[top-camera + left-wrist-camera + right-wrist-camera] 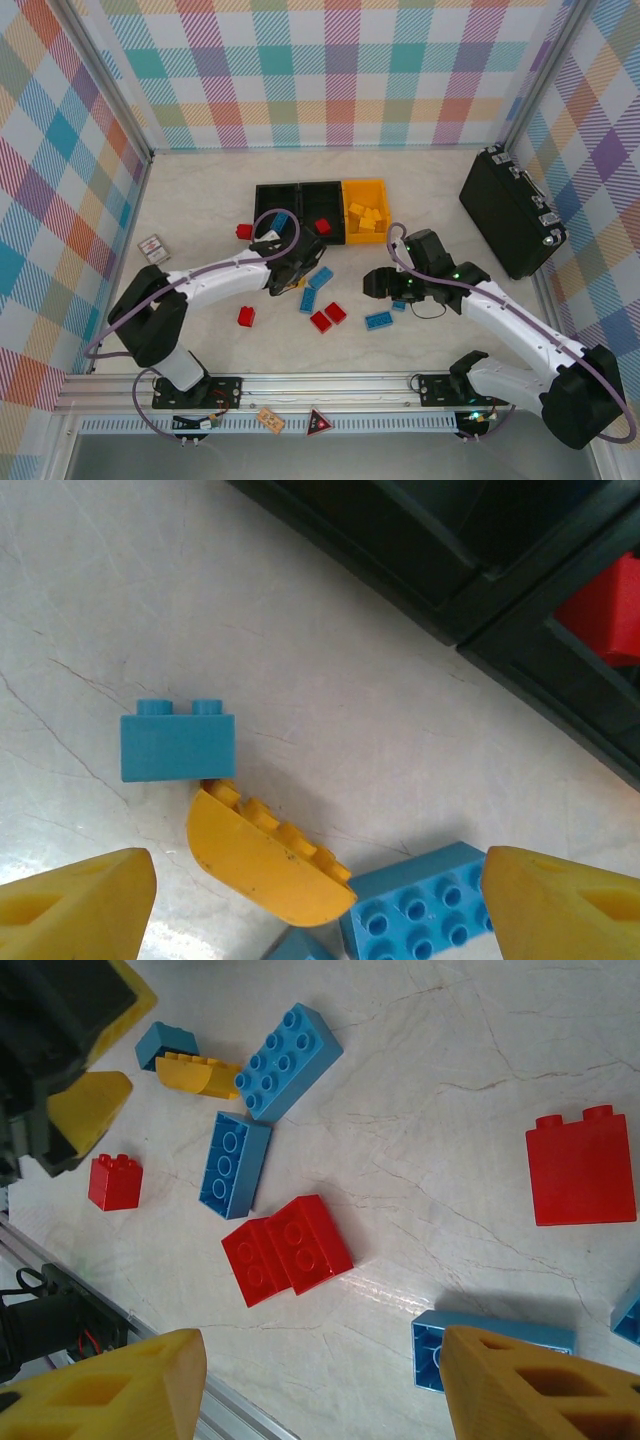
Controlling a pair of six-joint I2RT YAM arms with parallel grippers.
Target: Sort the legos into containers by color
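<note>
Marbled tabletop (200, 210) w/ loose legos (320, 278) (L gripper (318, 880) jaws apart)

I see glossy moulded plastic on the blue studded brick (178, 746), smooth but scuffed plastic on the yellow-orange half-round brick (265, 865), matt black plastic bins (300, 186), pale marbled tabletop (200, 600) smooth with faint sheen, dull silver metal rail (330, 383).

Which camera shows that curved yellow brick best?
The left wrist view: the curved yellow brick lies close up, studs plain, touching a small blue brick. The right wrist view shows it small, near the top left corner. From above, the left arm mostly hides it.
</note>
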